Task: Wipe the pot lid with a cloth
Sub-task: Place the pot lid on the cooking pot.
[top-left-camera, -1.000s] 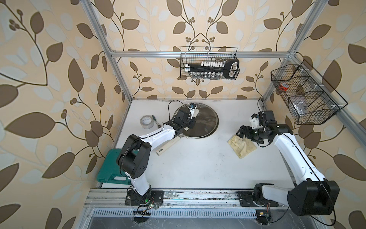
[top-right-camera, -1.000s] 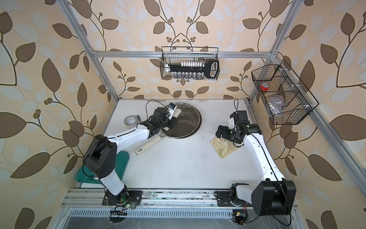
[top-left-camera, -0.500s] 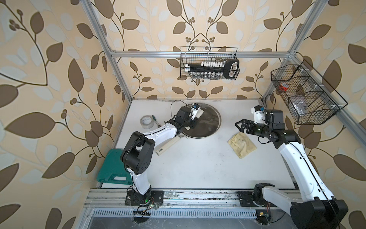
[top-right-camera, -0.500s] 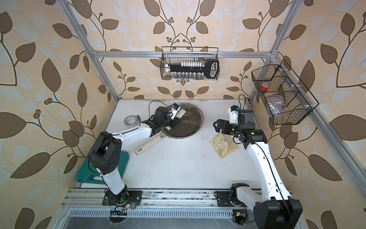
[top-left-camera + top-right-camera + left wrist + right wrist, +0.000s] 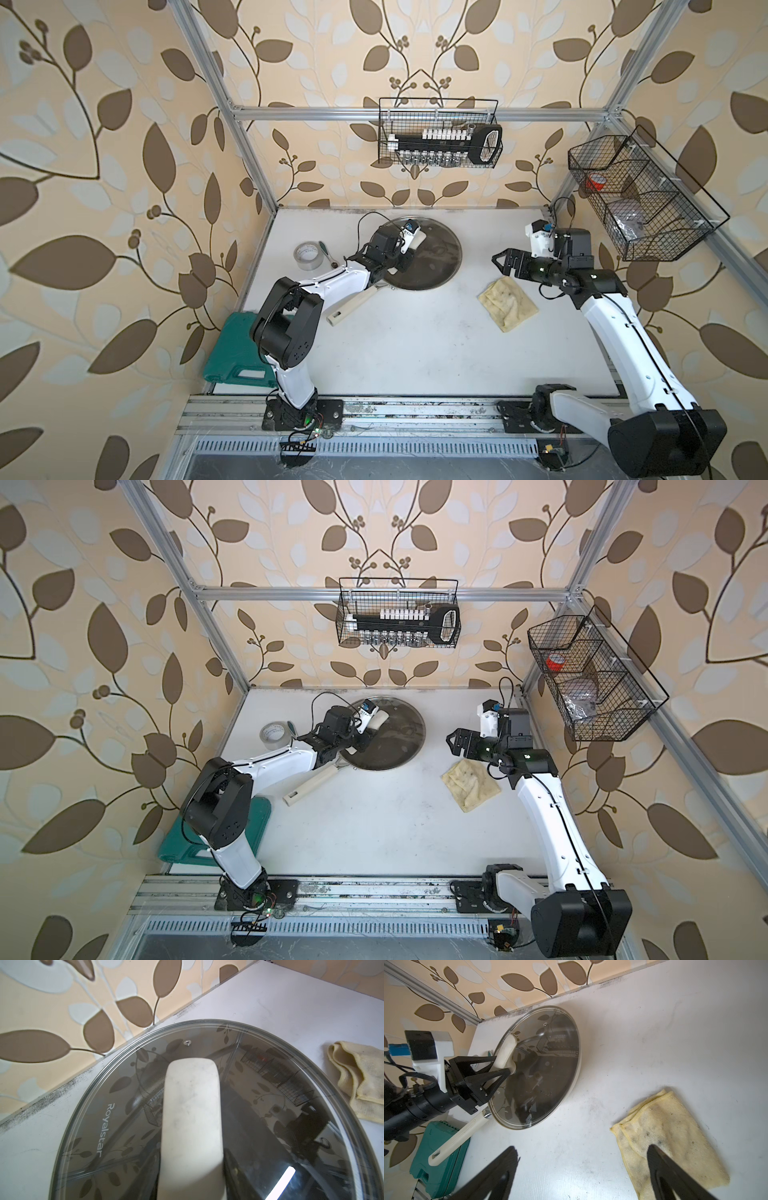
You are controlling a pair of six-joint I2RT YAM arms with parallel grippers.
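Note:
The pot lid (image 5: 436, 253) (image 5: 399, 737), clear glass with a metal rim, stands tilted over a dark frying pan at the back of the table. My left gripper (image 5: 405, 261) (image 5: 503, 1065) is shut on the lid's cream bar handle (image 5: 191, 1109) (image 5: 506, 1051). The stained pale yellow cloth (image 5: 508, 304) (image 5: 471, 785) (image 5: 675, 1136) lies flat on the table to the right of the lid. My right gripper (image 5: 503, 262) (image 5: 455, 742) (image 5: 582, 1148) hangs open above the table beside the cloth's far edge, holding nothing.
The frying pan's long cream handle (image 5: 353, 305) (image 5: 454, 1136) points toward the front left. A tape roll (image 5: 308, 254) and a screwdriver (image 5: 326, 251) lie at the back left. A green case (image 5: 237, 353) sits at the left front edge. Wire baskets (image 5: 440, 133) (image 5: 640, 199) hang on the walls.
My right gripper has risen off the cloth and drawn back a little, leaving the cloth lying where it was. The left gripper has shifted the lid slightly to the right.

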